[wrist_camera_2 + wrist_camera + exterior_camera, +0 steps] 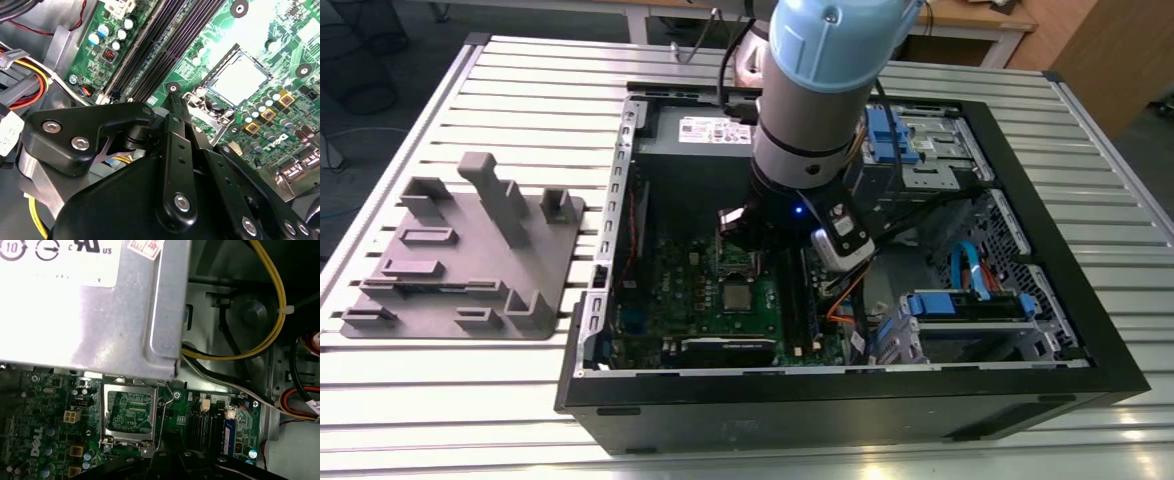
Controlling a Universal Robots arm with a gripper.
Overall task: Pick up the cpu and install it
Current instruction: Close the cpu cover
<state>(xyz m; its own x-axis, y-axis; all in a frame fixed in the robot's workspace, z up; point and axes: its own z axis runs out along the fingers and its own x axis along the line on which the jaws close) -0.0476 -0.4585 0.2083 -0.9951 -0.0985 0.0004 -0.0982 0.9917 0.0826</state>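
Observation:
The cpu (738,296) lies flat in its socket on the green motherboard (670,300) inside the open computer case. Its silvery top (239,77) shows plainly in the second wrist view. The socket's metal load plate (127,412) stands raised, with its wire lever (162,410) beside it. My gripper (744,235) hangs just above the raised plate, beside the cpu and not touching it. Its black fingers meet at one tip (172,97) and hold nothing. In the first wrist view that dark gripper tip (167,442) sits close to the lever.
Long black memory slots (150,50) run beside the socket. The silver power supply (85,300) and yellow cables (270,315) crowd the far end of the case. Blue drive bays (961,305) fill the exterior view's right. A grey fixture block (467,255) stands on the slatted table at the exterior view's left.

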